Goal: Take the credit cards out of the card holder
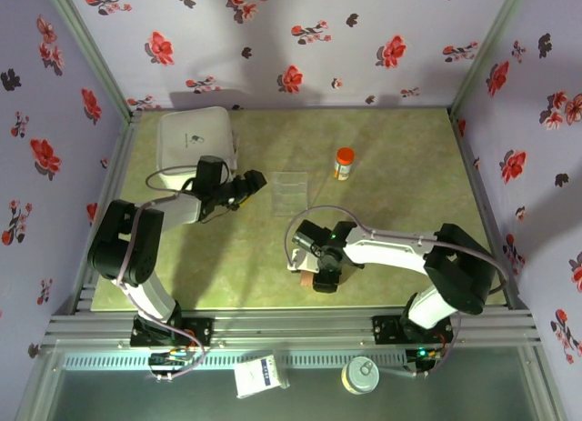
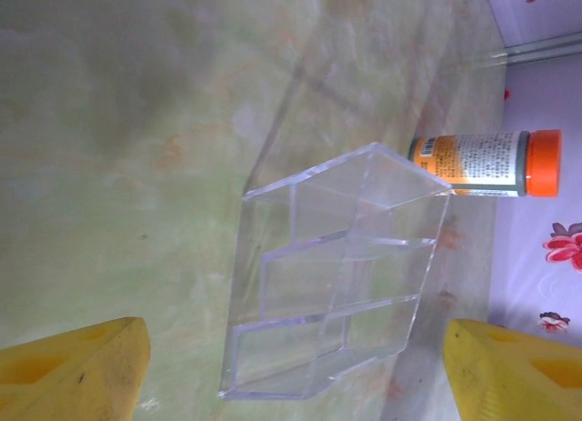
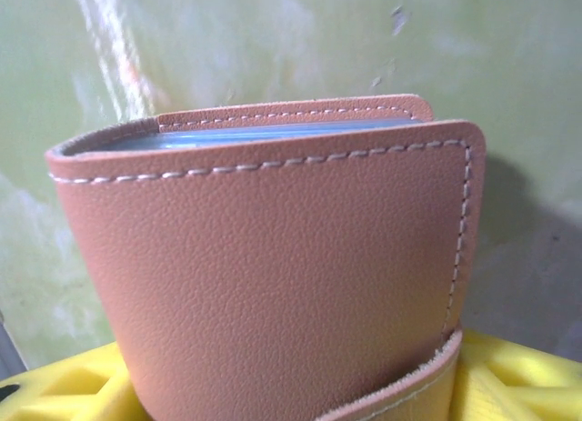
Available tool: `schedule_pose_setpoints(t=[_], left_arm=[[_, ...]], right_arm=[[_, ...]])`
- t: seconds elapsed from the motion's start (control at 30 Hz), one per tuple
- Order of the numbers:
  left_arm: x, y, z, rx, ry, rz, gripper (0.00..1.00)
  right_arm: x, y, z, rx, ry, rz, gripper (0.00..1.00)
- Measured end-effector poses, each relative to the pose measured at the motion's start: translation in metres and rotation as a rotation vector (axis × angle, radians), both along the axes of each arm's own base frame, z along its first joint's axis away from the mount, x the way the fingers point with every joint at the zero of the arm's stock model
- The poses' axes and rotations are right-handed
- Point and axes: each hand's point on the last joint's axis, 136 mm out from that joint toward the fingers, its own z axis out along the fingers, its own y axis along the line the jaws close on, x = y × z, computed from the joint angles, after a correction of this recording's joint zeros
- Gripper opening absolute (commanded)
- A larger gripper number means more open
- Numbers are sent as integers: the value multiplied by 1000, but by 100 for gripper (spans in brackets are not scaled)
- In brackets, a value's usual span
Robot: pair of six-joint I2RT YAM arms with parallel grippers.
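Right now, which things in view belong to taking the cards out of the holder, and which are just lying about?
For the job:
- brown card holder, folded shut
- right pincer, at the holder

Lying about:
- clear tray, ahead of the open left pincer
- orange-capped bottle
- white box

Layout of the counter (image 1: 391,248). A box (image 1: 195,139) stands at the far left corner. A tray (image 1: 291,192) lies near the middle, with a bottle (image 1: 344,163) just beside it, to the right and slightly behind. The left end effector (image 1: 250,186) sits between box and tray, facing the tray. The card holder (image 3: 273,275) is near the front edge, at the right end effector (image 1: 320,275), gripped between its two fingers (image 3: 509,375).
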Motion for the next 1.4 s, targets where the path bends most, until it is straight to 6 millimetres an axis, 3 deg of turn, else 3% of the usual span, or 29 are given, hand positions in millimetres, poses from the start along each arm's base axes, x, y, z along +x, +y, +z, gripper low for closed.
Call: schedule_pose_setpoints(t=[0.23, 0.4, 0.63, 0.93, 1.13, 1.4], left_arm=[[-8, 7, 10, 27, -7, -3, 84], [-14, 17, 21, 62, -36, 16, 84], [-26, 32, 23, 94, -43, 54, 84], [-52, 46, 17, 116, -36, 81, 83], [-59, 51, 20, 136, -44, 95, 83], [-81, 45, 4, 188, 23, 36, 83]], right_arm=[[22, 32, 22, 145, -55, -194, 57], [44, 51, 40, 275, -93, -444, 54], [66, 51, 51, 397, -104, -892, 53], [75, 49, 45, 445, -54, -1268, 49], [84, 68, 29, 387, -25, -1360, 48], [95, 94, 14, 326, 1, -1393, 51]])
